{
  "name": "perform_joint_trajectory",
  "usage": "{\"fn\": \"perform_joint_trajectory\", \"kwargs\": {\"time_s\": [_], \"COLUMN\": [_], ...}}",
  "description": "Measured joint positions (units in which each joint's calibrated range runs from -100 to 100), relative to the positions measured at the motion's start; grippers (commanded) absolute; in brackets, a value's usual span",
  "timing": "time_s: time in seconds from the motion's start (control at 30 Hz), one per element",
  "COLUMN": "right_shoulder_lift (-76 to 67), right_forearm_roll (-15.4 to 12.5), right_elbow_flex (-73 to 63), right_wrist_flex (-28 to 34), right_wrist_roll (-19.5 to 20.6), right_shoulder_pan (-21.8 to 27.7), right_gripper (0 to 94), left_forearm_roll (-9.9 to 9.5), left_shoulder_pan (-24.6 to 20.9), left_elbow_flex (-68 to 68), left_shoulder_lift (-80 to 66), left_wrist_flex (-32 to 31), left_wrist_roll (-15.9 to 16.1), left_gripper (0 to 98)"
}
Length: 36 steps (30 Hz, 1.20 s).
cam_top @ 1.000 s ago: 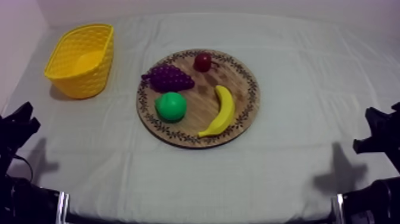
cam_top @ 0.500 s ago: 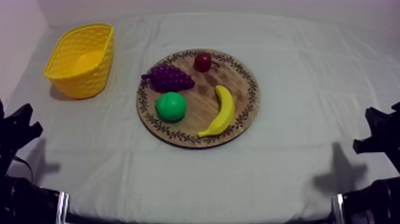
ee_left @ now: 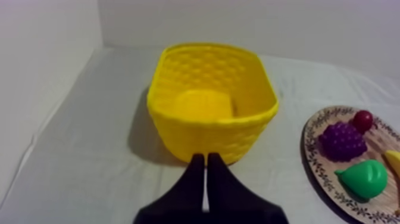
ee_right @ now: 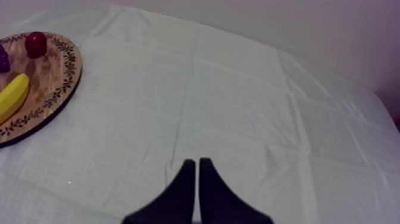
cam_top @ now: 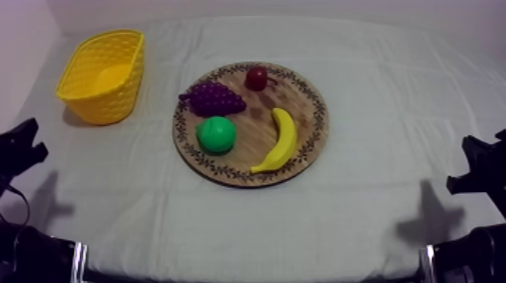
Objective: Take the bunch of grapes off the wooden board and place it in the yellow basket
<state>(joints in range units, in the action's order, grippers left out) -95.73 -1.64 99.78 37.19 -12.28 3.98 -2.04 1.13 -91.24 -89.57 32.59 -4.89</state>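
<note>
**A:** Where do you find the bunch of grapes [cam_top: 212, 98]?

**B:** You see it lying on the round wooden board [cam_top: 315, 113], at the rim on the side toward the yellow basket [cam_top: 113, 104], with no claw touching it. Just behind it sits the small red fruit [cam_top: 257, 77]. Nearer the front lies the green pear [cam_top: 217, 135], and the banana [cam_top: 282, 139] curves along the board's right half.

**A:** And the basket?

**B:** It stands upright on the grey-white cloth of the desk [cam_top: 376, 90], left of the board and apart from it.

**A:** How do your claws stand?

**B:** Your left claw [ee_left: 206, 156] is pressed together into a narrow wedge, pinching nothing, and points at the basket's near wall. Your right claw [ee_right: 197, 161] is likewise pressed together, over bare cloth and well apart from the board. Seen from above, both arms sit low at their own edges of the desk
</note>
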Motion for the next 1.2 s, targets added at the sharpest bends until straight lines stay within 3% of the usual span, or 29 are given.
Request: {"fn": "perform_joint_trajectory", "kwargs": {"time_s": [0.73,1.2], "right_shoulder_lift": [0.00,0.00], "right_forearm_roll": [0.00,0.00], "right_elbow_flex": [0.00,0.00], "right_wrist_flex": [0.00,0.00], "right_wrist_roll": [0.00,0.00], "right_shoulder_pan": [0.00,0.00], "right_gripper": [0.5,0.5], "left_forearm_roll": [0.11,0.13], "left_shoulder_pan": [5.66,8.54], "left_elbow_flex": [35.08,51.80], "left_shoulder_lift": [31.76,48.53], "left_wrist_flex": [-0.18,4.11], "left_wrist_roll": [2.45,4.67], "left_gripper": [0.0,0.0]}}
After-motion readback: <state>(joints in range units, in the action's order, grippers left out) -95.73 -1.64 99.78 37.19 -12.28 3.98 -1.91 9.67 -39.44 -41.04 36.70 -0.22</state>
